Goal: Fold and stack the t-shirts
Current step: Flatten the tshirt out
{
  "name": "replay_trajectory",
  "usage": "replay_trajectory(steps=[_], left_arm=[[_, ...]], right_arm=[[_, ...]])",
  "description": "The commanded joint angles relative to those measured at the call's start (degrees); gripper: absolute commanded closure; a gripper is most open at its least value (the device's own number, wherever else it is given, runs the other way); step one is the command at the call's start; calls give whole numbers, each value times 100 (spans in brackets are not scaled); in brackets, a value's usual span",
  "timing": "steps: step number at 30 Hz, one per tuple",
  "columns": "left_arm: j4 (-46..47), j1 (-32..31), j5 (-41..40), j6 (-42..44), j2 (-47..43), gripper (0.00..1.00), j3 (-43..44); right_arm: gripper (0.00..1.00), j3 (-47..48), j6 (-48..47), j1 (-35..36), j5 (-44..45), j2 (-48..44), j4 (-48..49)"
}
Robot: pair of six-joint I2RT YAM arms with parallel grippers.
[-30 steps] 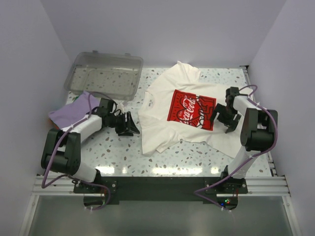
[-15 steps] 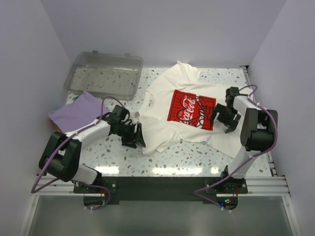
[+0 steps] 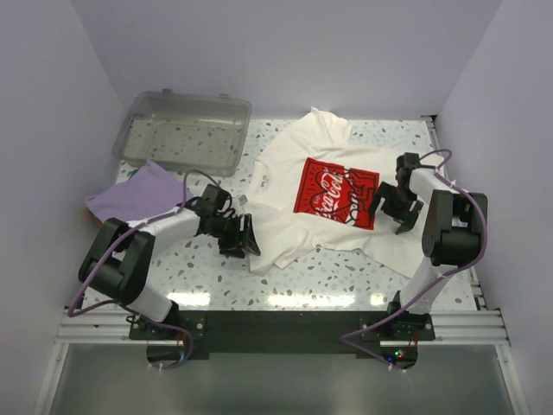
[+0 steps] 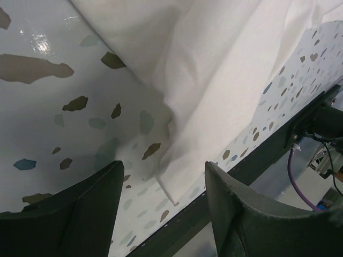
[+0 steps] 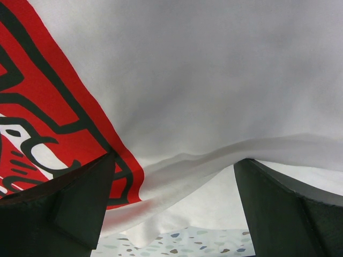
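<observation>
Both sets of jaws stand open at opposite sides of the cream-white t-shirt [image 3: 281, 216].

The cream-white t-shirt lies spread flat on the speckled table [image 3: 194, 259], from the centre toward the right of the top view, with its red print [image 3: 335, 192] facing up. The left jaws sit low at the shirt's lower-left edge. In the left wrist view they are parted, with the shirt's rumpled hem corner [image 4: 177, 160] lying in the gap and nothing gripped. The right jaws are over the shirt's right side, just right of the print. In the right wrist view they are spread wide above a raised fold of cloth [image 5: 225, 155] and hold nothing. The lavender t-shirt [image 3: 130, 199] lies at the left edge of the top view, just below the clear bin [image 3: 181, 130] in the upper left.
</observation>
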Motion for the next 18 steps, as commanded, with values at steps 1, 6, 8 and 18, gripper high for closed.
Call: replay_trajectory(steps=[1, 6, 8, 18], left_arm=[[474, -14, 312, -92, 199, 35, 308], [344, -14, 471, -30, 384, 81, 783], [142, -14, 558, -83, 297, 94, 1020], [-439, -14, 1068, -601, -635, 100, 1013]], right_arm=[[5, -23, -87, 5, -88, 25, 37], [5, -49, -104, 5, -71, 34, 29], [5, -58, -113, -4, -53, 34, 20], [5, -41, -130, 5, -9, 8, -15]])
